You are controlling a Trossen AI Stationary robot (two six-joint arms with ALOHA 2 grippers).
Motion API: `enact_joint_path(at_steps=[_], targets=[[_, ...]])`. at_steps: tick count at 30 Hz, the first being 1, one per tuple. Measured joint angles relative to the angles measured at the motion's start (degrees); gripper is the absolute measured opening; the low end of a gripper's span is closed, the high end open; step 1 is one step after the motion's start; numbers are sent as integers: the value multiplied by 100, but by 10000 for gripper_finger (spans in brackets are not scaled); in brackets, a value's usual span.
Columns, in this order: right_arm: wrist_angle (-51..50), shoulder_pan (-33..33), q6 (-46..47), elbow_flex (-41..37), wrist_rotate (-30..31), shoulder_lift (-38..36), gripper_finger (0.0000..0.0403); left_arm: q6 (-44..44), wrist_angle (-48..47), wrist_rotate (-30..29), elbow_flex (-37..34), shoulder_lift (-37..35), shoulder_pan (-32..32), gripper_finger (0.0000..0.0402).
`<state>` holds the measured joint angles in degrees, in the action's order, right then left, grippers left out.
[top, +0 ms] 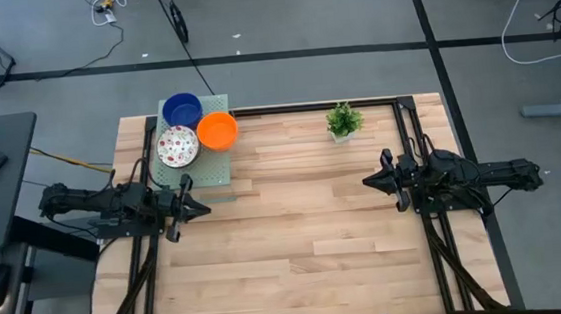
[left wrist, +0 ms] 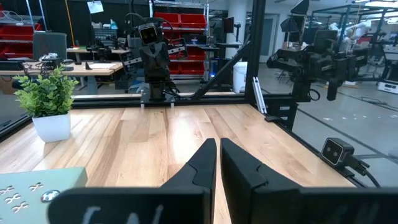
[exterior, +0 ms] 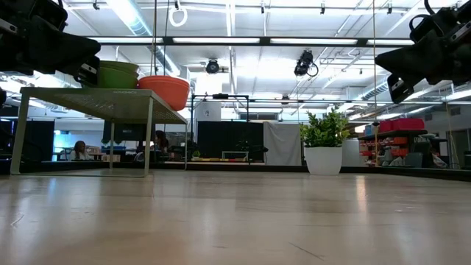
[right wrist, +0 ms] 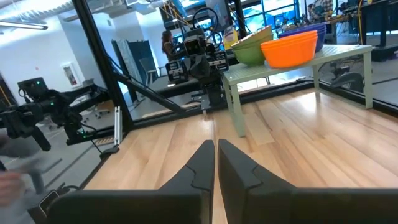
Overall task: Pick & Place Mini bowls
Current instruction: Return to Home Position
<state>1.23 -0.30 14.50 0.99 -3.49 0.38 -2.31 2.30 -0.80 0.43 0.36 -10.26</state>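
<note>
Three stacks of mini bowls rest on their bases on a pale green raised stand (top: 224, 171) at the table's far left: a blue one (top: 183, 110), an orange one (top: 217, 131) and a white one with red speckles (top: 177, 146). The right wrist view shows the orange bowls (right wrist: 289, 48) on the stand's top. My left gripper (top: 202, 207) is held level and shut beside the stand's near edge, its fingers (left wrist: 217, 165) together with nothing between them. My right gripper (top: 368, 181) is held level and shut (right wrist: 216, 165) at the table's right side, pointing toward the left arm.
A small potted plant (top: 343, 122) stands at the far edge, right of the middle. Black frame rails (top: 307, 106) run along the far edge and both sides. Bare wood (top: 307, 235) lies between the two arms and toward the near edge.
</note>
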Motion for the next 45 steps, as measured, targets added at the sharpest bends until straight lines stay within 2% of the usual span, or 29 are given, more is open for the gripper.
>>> enact_joint_path(at_steps=[11,14,21,33,38,45], targets=[[0,2,0,0,0,2,23,106,-28,9,0,-11,38,28],[-1,2,-1,0,0,2,23,306,-43,211,0,-31,477,28],[0,2,-1,0,0,4,23,-65,-65,448,0,-31,1090,28],[0,2,-2,0,0,4,23,-348,-18,425,0,-2,1272,28],[0,2,-1,0,0,4,23,-756,-66,412,2,2,1257,28],[0,2,-2,0,0,4,23,-431,337,405,-3,17,1257,28]])
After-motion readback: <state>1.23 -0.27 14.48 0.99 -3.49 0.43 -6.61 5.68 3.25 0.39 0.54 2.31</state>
